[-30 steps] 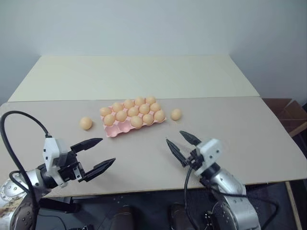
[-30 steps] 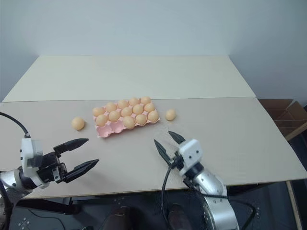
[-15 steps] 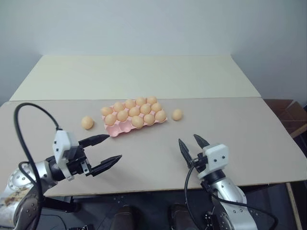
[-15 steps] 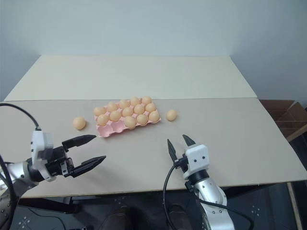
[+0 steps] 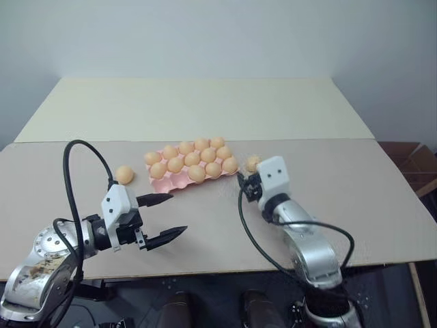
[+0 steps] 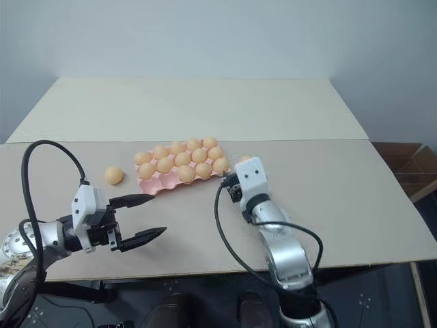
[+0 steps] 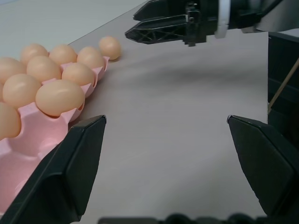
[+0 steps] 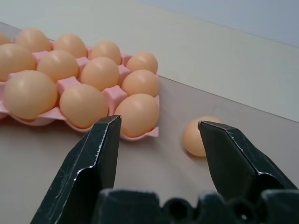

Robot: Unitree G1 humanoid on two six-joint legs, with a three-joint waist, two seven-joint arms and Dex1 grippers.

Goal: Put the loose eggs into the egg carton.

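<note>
Right hand (image 8: 159,140) advanced — fingers apart, near loose egg (image 8: 198,135), beside carton (image 8: 114,95) edge

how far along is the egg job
Mostly done: the egg carton is nearly full, with a few front-left cups empty. Nothing is held. The right hand is open, short of the loose egg beside the carton's right end. Another egg waits left of it.
</note>
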